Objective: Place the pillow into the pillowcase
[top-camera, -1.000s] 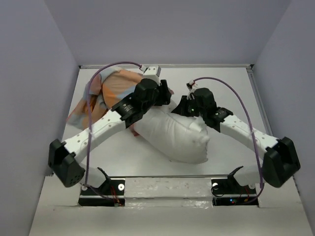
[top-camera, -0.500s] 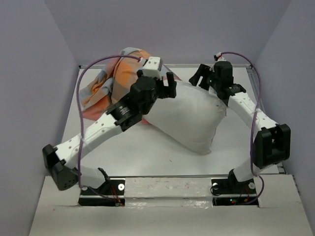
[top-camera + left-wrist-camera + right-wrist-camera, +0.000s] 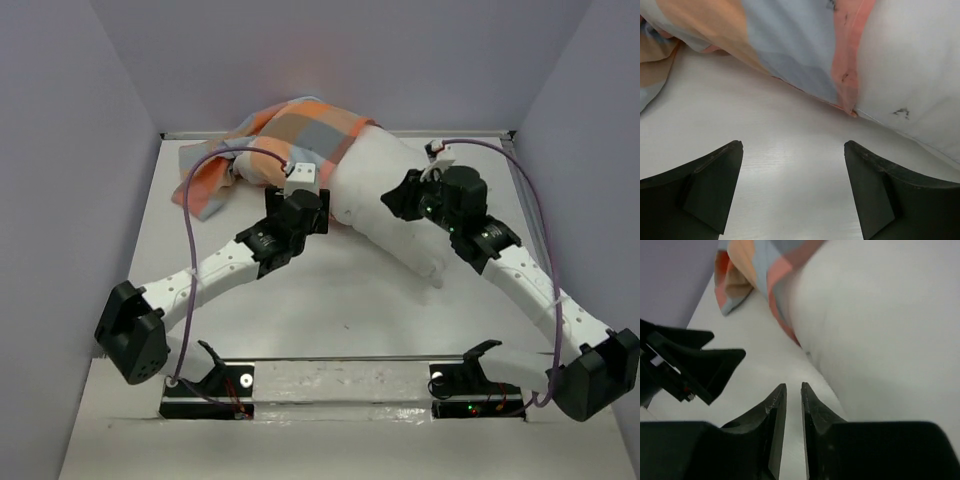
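Lying slantwise at the far middle of the table (image 3: 330, 300), the pillow (image 3: 378, 172) is seen with its far-left end covered by the pillowcase (image 3: 300, 125); the near-right part is bare. The loose rest of the case is bunched at the far left. The peach hem is seen across the pillow in both wrist views.

Left gripper (image 3: 793, 145): jaws spread wide, nothing between them, held over bare table just near of the hem. Right gripper (image 3: 793, 386): jaws drawn almost together with a thin gap, nothing pinched, placed beside the pillow's bare flank.

Risk, as judged: neither item is held, so the case could be slid off by a push on the pillow, the hem being unanchored. If the hem is missed and only the pillow's skin is pinched, the pillow would be dragged out rather than fed in. Entry could also be blocked by the bunched cloth at the far left.

Count: one pillow, one pillowcase, two grippers.
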### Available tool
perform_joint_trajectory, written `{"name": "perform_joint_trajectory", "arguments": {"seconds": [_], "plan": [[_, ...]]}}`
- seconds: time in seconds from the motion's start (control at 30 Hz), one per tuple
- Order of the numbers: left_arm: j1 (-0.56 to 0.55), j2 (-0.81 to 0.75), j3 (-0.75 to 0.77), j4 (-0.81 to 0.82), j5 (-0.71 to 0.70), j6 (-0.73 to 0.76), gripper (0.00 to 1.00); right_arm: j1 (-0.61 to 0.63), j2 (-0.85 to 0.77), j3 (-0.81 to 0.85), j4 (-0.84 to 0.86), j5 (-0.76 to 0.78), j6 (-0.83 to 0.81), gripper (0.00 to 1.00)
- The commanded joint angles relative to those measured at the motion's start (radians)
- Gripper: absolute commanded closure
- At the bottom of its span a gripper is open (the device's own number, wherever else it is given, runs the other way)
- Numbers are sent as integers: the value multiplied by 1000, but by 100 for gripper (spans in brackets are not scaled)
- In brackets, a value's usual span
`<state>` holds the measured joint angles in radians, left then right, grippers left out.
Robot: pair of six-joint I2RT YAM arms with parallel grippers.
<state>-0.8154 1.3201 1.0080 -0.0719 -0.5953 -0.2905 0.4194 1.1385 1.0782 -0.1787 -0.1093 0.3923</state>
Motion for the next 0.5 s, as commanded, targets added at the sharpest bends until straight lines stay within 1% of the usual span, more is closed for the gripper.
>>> {"name": "perform_joint_trajectory", "arguments": {"seconds": [0.0,0.07,0.1,0.13,0.17,0.2,0.27,0.47], "plan": [[36,138,243,81,37,108,8,32,64,-118,36,-13,-27,80],[44,217,323,73,32,155,8,41,72,-144,39,-3,-29,79],[50,291,363,43,34,165,8,41,70,-153,47,-3,-35,72],[56,326,430,32,35,171,9,50,69,-158,48,2,-39,67],[61,355,460,24,37,180,10,50,66,-164,48,6,-44,63],[65,408,506,15,29,200,10,50,57,-169,48,16,-52,56],[67,464,537,8,25,220,10,50,52,-169,48,19,-59,48],[85,534,590,0,14,266,14,50,49,-161,47,33,-75,44]]}}
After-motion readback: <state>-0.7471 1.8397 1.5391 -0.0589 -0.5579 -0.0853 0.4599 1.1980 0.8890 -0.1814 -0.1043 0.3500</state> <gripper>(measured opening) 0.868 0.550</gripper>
